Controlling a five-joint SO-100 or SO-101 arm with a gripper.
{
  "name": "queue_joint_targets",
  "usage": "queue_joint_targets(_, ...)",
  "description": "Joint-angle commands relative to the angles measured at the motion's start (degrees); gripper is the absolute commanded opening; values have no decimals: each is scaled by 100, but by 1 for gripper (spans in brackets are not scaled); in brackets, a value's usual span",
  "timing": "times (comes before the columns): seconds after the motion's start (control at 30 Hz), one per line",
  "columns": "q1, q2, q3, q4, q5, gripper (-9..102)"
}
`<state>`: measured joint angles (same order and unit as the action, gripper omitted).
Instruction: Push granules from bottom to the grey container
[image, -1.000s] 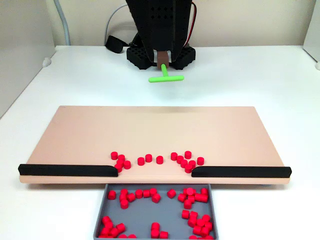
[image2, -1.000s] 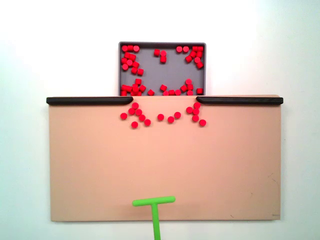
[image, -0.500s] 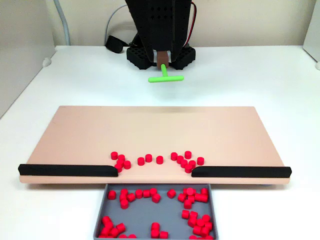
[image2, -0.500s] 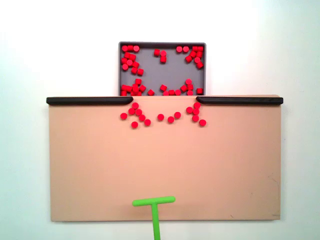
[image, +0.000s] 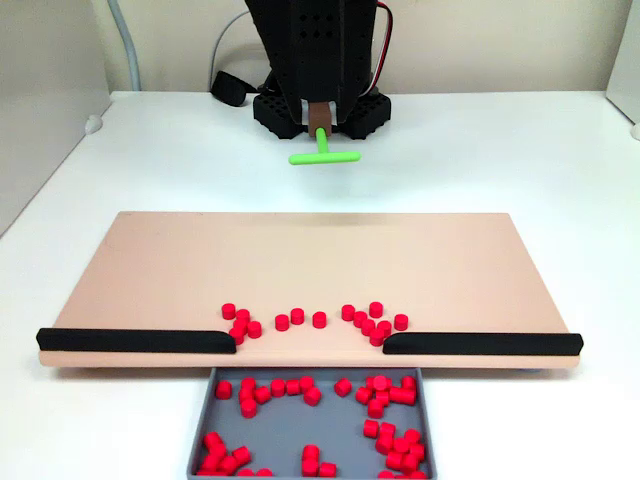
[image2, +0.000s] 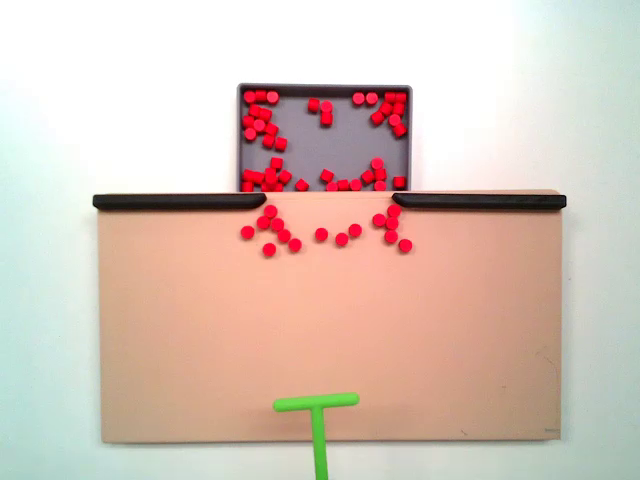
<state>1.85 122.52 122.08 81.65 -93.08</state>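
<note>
White table (image: 520, 160) — board and tray

Tan board (image2: 330, 330) lies flat on it — grey container (image2: 330, 150) touching the board's slotted edge.

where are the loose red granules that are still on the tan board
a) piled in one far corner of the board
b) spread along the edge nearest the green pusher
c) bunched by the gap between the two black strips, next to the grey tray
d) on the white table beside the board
c: the granules lie in a loose arc at the gap between the black strips, right by the grey container, far from the green pusher.
</note>
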Motion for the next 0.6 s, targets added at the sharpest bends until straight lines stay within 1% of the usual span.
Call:
queue_joint_targets(0.0, 70, 9, -149, -26, -44, 0)
queue_joint_targets(0.57, 202, -44, -149, -26, -79, 0)
